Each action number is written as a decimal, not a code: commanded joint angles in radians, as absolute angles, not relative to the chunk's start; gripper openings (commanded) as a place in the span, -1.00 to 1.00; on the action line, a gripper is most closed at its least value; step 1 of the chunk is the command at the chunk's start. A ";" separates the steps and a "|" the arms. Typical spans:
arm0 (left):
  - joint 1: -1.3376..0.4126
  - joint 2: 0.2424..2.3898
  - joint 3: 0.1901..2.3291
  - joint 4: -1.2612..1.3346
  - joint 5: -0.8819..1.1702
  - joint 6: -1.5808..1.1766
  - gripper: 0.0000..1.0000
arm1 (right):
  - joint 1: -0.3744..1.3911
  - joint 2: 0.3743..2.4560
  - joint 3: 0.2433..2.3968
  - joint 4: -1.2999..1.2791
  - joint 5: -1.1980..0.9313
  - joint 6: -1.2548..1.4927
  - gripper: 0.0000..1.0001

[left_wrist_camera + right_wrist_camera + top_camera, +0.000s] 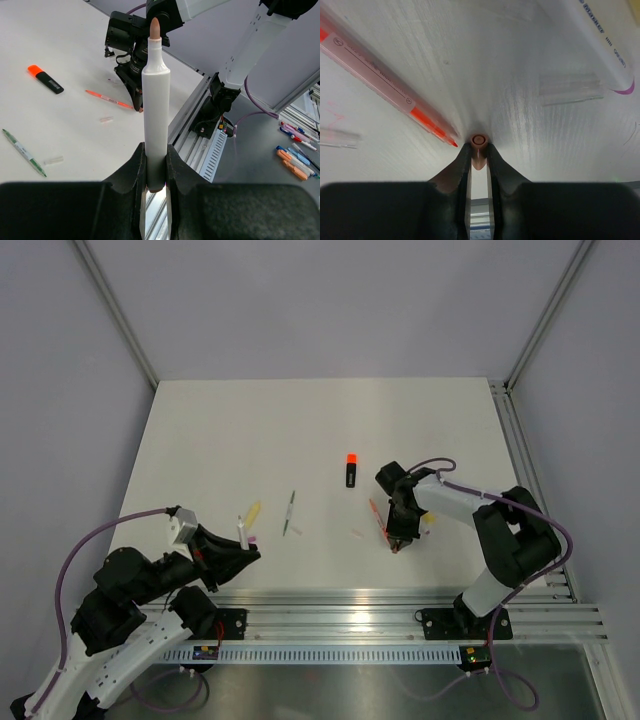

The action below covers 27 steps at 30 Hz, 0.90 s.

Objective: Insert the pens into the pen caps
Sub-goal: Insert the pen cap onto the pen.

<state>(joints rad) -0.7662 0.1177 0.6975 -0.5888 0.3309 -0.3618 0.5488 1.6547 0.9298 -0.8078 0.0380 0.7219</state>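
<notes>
My left gripper [238,546] [156,152] is shut on a white pen [242,529] [155,90], held by its rear end with the bare brownish tip pointing away. My right gripper [398,540] [479,150] points down at the table, its jaws closed on a small brownish-maroon pen cap [479,140] that stands on the surface. An orange-red pen [378,518] [385,85] lies just left of that cap. The black highlighter with an orange cap [351,470] [45,79], a thin green-and-white pen [290,512] [23,151] and a pale yellow highlighter [253,512] lie mid-table.
Clear whitish caps [358,534] [106,119] [53,160] lie among the pens. A white marker with a purple tip [600,45] and another clear cap [570,89] sit right of my right gripper. An aluminium rail [400,615] runs along the near edge.
</notes>
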 commanded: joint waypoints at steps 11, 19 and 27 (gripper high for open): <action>-0.762 0.264 0.678 -0.497 0.405 -0.431 -1.00 | 0.593 1.230 0.759 -0.624 0.110 0.747 -1.00; -0.764 0.394 0.548 -0.236 0.439 -0.606 -1.00 | 0.770 1.022 0.670 -0.436 0.121 0.830 -1.00; -0.767 0.529 0.442 -0.022 0.445 -0.684 -1.00 | 0.842 0.968 0.534 -0.095 0.071 0.841 -1.00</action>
